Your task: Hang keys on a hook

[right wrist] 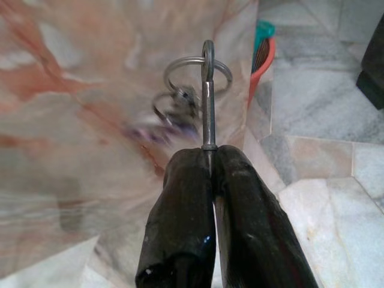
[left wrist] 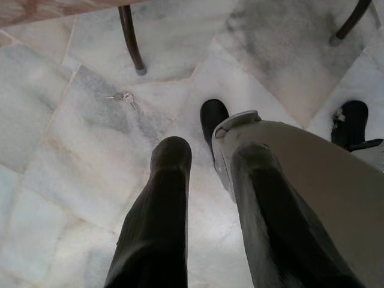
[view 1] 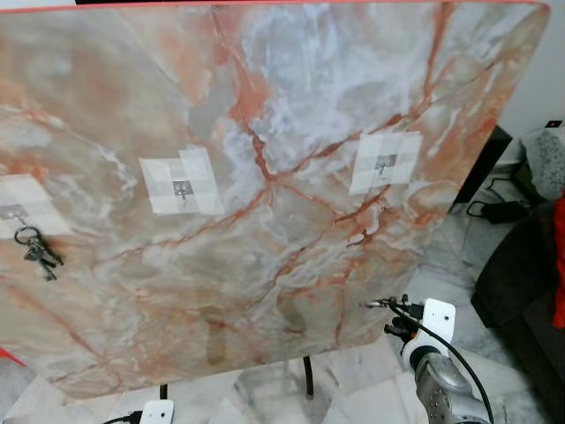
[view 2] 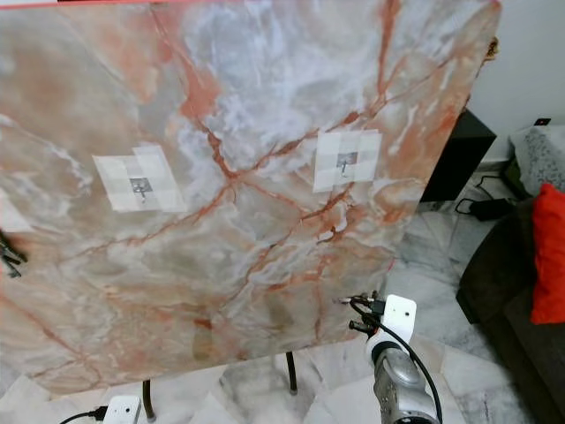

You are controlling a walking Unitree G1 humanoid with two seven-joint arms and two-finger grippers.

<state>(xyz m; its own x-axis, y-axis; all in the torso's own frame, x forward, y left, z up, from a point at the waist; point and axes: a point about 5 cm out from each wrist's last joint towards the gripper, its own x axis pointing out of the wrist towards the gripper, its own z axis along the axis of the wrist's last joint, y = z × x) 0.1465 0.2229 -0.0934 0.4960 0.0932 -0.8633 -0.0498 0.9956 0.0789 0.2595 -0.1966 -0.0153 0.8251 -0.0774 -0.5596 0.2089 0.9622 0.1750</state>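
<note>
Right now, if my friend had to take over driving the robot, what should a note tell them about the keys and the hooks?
Right gripper: shut on a metal key with split rings, held low beside the bottom right edge of the pink-veined marble board.
Left gripper: open, hanging above the pale marble floor, where another small key bunch lies.
Hooks: three small metal hooks on white tape patches. The left hook already carries a dark key bunch; the middle hook and right hook are bare.
Left to do: raise the held key and slip a ring over a bare hook, probably the right one.
</note>
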